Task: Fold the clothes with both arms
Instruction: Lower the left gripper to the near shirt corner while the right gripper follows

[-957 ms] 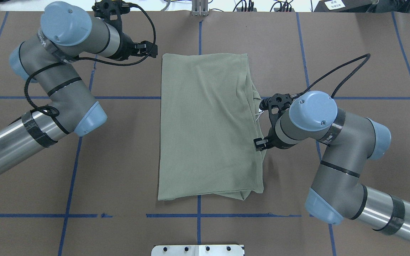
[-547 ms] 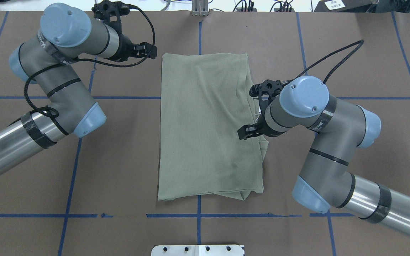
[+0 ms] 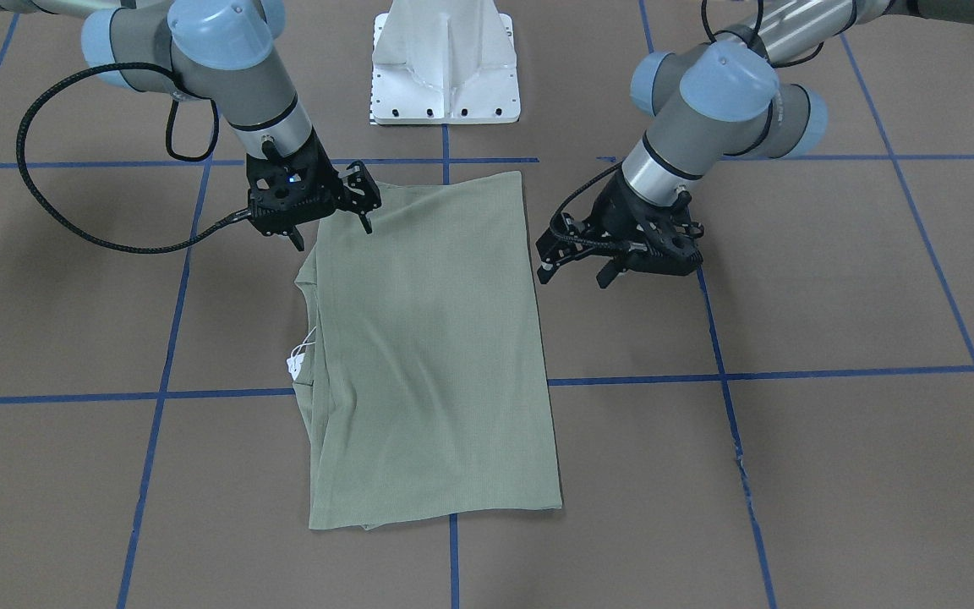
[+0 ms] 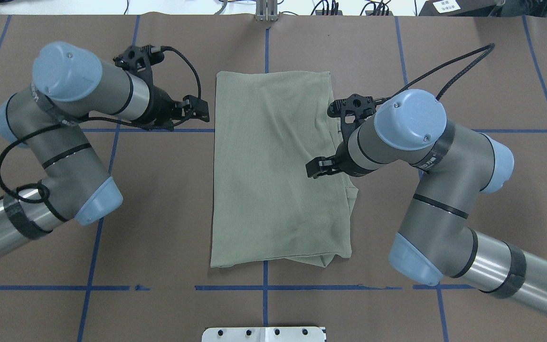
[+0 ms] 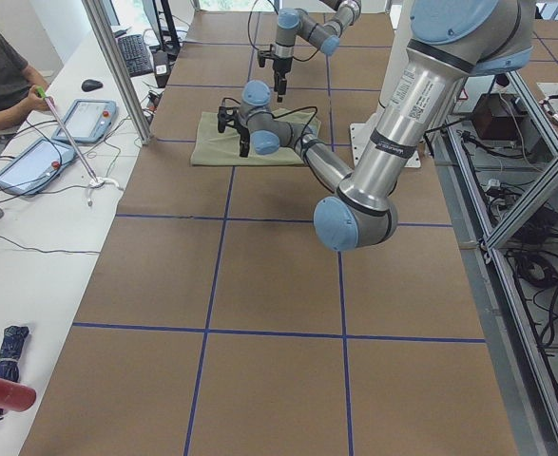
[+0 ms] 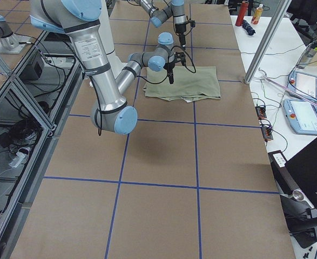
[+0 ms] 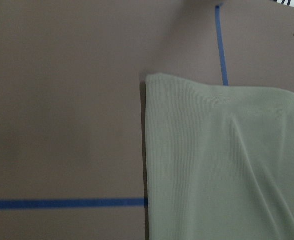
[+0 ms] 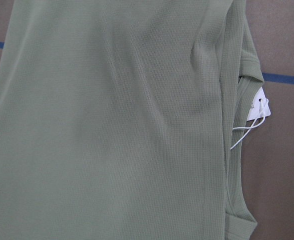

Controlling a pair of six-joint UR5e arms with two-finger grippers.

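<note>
The sage-green shirt (image 4: pixel 273 166) lies folded into a tall rectangle at the table's middle, and also shows in the front view (image 3: pixel 428 355). Its white tag (image 3: pixel 297 362) sticks out at the robot's right edge and shows in the right wrist view (image 8: pixel 259 107). My left gripper (image 4: pixel 190 108) (image 3: pixel 576 269) hangs open and empty just beside the shirt's left edge, over bare table. My right gripper (image 4: pixel 321 167) (image 3: pixel 331 230) hangs open and empty above the shirt's right part. The left wrist view shows the shirt's far left corner (image 7: pixel 154 80).
The brown table cover carries a grid of blue tape lines (image 4: pixel 159 130). The white base pedestal (image 3: pixel 445 63) stands at the robot's side. An operators' desk with tablets (image 5: pixel 79 119) and an aluminium post (image 5: pixel 117 66) lie beyond the far table edge.
My right gripper moved left and away from the robot, from the shirt's right edge to over the cloth. My left arm moved toward the robot along the shirt's left edge.
</note>
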